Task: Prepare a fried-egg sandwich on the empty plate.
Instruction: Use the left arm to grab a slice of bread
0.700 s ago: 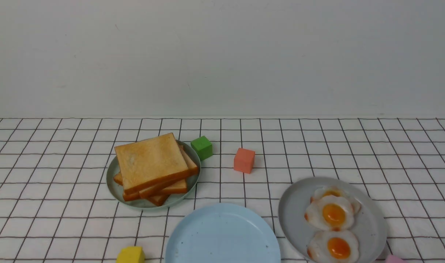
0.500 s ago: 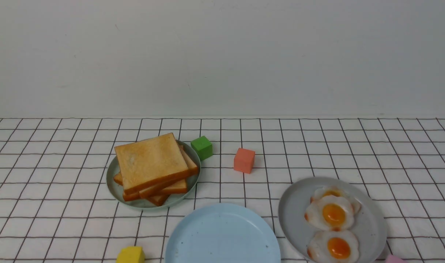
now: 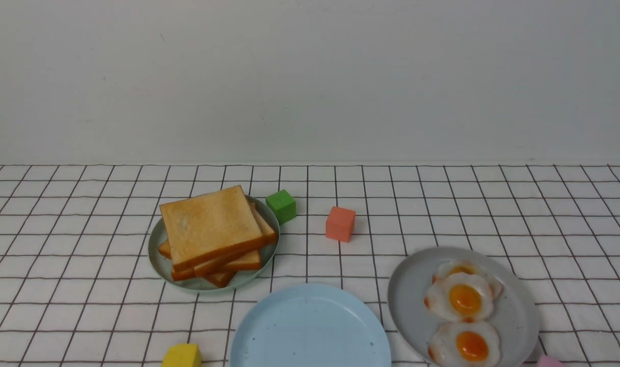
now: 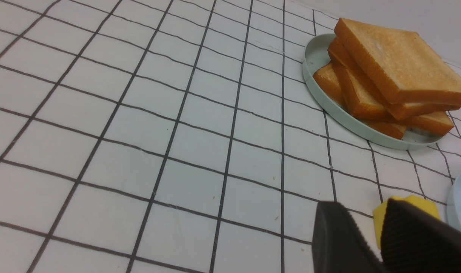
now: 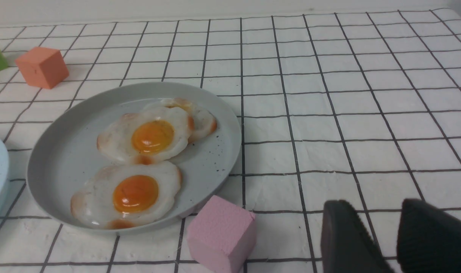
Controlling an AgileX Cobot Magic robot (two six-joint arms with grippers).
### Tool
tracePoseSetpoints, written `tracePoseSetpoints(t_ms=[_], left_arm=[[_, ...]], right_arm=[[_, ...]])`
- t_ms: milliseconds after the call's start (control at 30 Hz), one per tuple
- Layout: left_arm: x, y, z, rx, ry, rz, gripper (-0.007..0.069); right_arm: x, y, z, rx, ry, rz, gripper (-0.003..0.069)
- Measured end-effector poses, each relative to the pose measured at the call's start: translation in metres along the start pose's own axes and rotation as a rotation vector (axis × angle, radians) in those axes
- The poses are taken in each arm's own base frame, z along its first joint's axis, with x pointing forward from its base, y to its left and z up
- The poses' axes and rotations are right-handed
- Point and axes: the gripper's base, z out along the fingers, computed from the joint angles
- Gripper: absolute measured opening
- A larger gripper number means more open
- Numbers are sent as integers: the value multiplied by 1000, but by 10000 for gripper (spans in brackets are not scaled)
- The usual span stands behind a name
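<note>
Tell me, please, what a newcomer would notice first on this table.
The tall pile of toast on the pale green plate, left of centre, catches the eye first. Next come the fried eggs, with bright orange yolks, on the grey plate at the near right. Between them, nearest the camera, lies the empty plate, pale blue and bare.

Fried eggs (image 5: 151, 137) on grey plate (image 5: 61, 151)

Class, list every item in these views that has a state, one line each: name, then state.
blue plate: empty.
green plate: holds a skewed toast pile.
grey plate: holds overlapping fried eggs.
left gripper: jaws apart, holding nothing.
right gripper: jaws apart, holding nothing.
</note>
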Motion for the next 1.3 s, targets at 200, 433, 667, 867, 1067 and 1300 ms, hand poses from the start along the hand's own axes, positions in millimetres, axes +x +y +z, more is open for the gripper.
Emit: tracePoseSetpoints(t_ms=[200,433,667,867,1067,1300], left_arm=[[0,0,0,0,0,0,210],[0,0,0,0,0,0,217],[0,0,0,0,-1,0,217],[-7,-4,0,43,-82,0,218],[-24,-13,-4,142,-268,0,226],[-31,-16,-7,186,-352,0,232]], right_arm=[[0,0,0,0,0,0,241],[0,0,0,0,0,1,241],[0,0,0,0,0,1,241],[0,0,0,0,-1,1,241],[-5,1,1,-7,-81,2,241],[-31,2,-5,-27,-378,-8,241]])
